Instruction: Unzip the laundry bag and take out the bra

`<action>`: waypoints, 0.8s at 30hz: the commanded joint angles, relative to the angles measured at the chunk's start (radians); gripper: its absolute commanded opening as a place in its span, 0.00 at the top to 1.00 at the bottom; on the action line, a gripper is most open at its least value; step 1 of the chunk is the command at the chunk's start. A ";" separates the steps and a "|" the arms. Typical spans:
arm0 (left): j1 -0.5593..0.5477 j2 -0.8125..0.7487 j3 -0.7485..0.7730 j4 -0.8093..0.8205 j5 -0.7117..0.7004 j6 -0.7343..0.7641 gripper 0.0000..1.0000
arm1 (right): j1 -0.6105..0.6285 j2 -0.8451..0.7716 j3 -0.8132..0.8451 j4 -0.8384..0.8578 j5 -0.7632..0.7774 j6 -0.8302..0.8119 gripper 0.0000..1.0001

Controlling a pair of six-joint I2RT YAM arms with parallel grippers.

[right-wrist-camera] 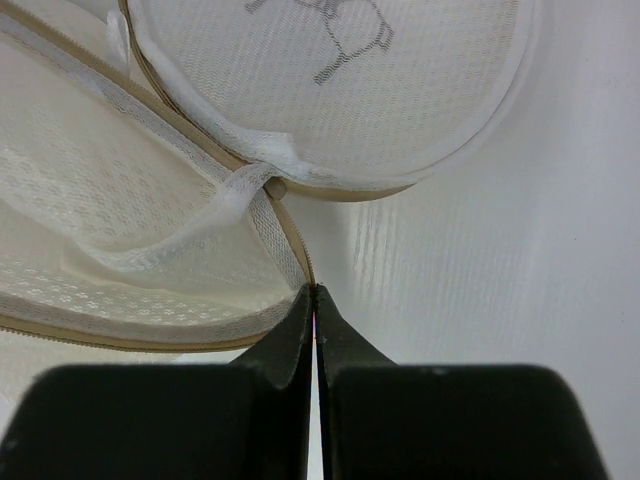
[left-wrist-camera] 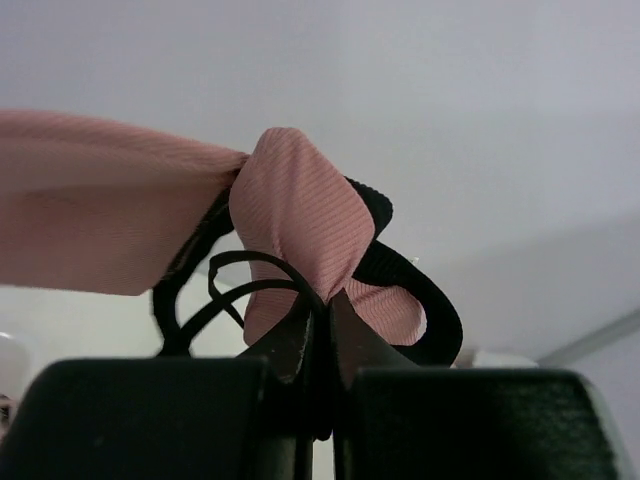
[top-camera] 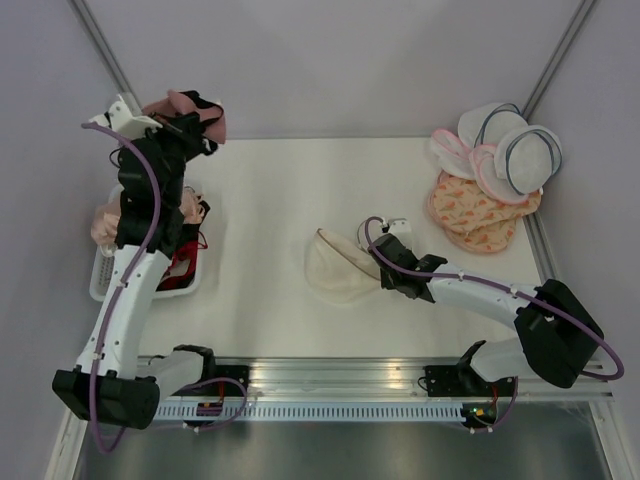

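1. Laundry bag [top-camera: 338, 268]: unzipped, lying open mid table [top-camera: 270, 190].
2. Right gripper [right-wrist-camera: 314, 297]: jaws pinched together on the bag's zip edge.
3. Bra [left-wrist-camera: 300, 210]: clamped in left gripper [left-wrist-camera: 320, 308], raised at far-left corner.

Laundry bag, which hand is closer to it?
Right. The right hand is shut on the zipper edge of the laundry bag mid-table; the left hand is well away at the back-left, shut on the pink bra.
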 commanded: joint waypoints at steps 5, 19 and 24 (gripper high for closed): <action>0.300 0.165 0.178 -0.095 -0.103 0.129 0.98 | -0.005 -0.025 0.007 0.002 -0.045 -0.025 1.00; 0.455 0.162 -0.214 0.022 -0.360 0.080 0.98 | -0.005 -0.050 0.001 0.021 -0.123 -0.064 1.00; 0.520 0.280 -0.256 -0.059 -0.345 0.012 0.98 | -0.003 -0.099 -0.037 0.025 -0.139 -0.061 1.00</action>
